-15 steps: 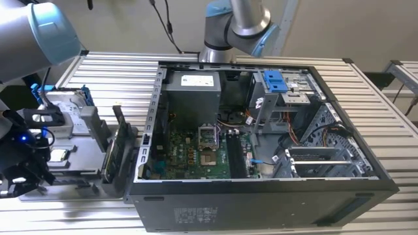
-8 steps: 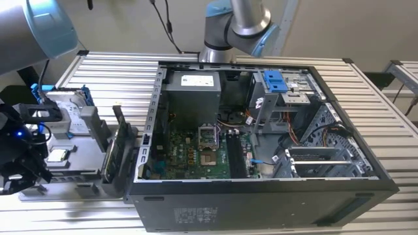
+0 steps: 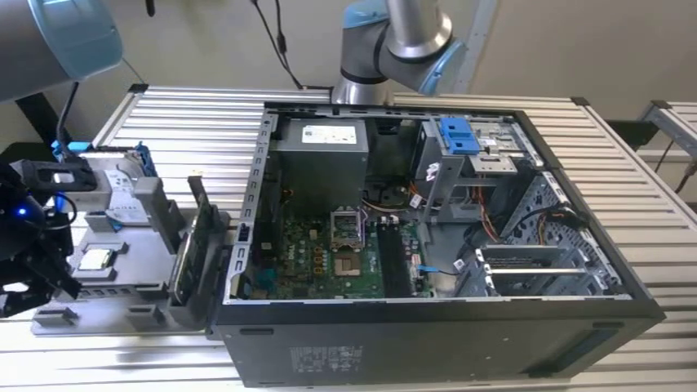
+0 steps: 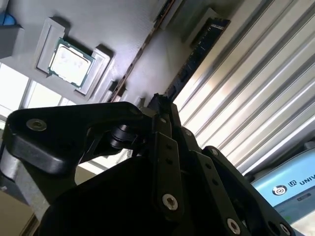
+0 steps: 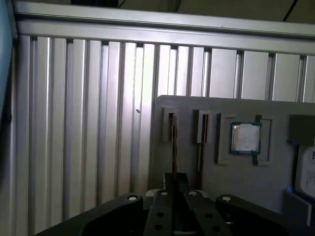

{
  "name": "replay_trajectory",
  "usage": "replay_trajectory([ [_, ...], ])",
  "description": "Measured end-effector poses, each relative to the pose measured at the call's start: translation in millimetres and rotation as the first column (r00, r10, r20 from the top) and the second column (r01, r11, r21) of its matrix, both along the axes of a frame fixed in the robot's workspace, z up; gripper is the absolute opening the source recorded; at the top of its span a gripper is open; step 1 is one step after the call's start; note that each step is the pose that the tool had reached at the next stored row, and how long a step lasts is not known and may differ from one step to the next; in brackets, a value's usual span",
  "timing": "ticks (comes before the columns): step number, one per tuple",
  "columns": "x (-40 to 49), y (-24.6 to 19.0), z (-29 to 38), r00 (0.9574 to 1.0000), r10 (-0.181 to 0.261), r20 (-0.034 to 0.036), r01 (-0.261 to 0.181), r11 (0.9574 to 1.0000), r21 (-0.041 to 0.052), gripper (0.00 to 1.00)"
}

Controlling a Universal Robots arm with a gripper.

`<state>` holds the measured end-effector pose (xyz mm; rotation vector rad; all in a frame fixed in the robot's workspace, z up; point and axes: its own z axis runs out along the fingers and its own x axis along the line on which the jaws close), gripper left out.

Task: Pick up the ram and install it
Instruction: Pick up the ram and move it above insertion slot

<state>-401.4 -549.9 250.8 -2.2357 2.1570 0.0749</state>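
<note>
The ram [image 4: 197,55] is held on edge in the gripper at the tray's [image 5: 275,105] outermost slot. The gripper [image 5: 175,180] is lined up with it, jaws drawn together on it.
The ram's slot runs along the tray edge that borders the bare table [image 5: 88,128] slats, and its long axis is parallel to that edge and to the slats. A board [image 5: 201,142] stands edge-on in the next slot, and the CPU [image 5: 244,137] lies beyond that. In both wrist views the ram runs straight out from the gripper's tip. From that I judge that the gripper hangs over the ram's own line, with the jaws closed across its thin faces, not along its length. The gripper is down at the ram's own height. In the exterior view it sits at the exterior view's left, across the tray from the case [image 3: 436,351].
</note>
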Motion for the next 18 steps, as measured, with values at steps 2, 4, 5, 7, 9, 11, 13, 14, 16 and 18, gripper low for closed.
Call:
replay_trajectory([
  [2,0.2,0.0,3.6,1.0000,0.000,0.0000,0.000,1.0000,0.0058,0.14],
  [4,0.4,0.0,5.7,1.0000,-0.001,-0.0005,0.001,0.9999,0.0120,0.14],
  [5,0.3,0.0,6.0,1.0000,-0.005,-0.0004,0.005,0.9999,0.0134,0.14],
  [7,0.5,0.0,6.7,0.9999,-0.013,-0.0008,0.013,0.9997,0.0205,0.14],
  [9,0.4,0.0,7.4,0.9998,-0.022,-0.0008,0.022,0.9994,0.0257,0.14],
  [11,0.6,0.0,9.9,0.9997,-0.024,-0.0016,0.024,0.9992,0.0319,0.14],
  [13,0.5,0.0,12.4,0.9996,-0.027,-0.0020,0.027,0.9990,0.0350,0.14],
  [14,0.5,0.0,14.0,0.9996,-0.028,-0.0021,0.028,0.9989,0.0361,0.14],
  [16,0.7,0.0,18.0,0.9996,-0.028,-0.0032,0.028,0.9989,0.0371,0.14],
  [18,0.7,0.0,22.1,0.9996,-0.028,-0.0032,0.028,0.9989,0.0372,0.14],
])
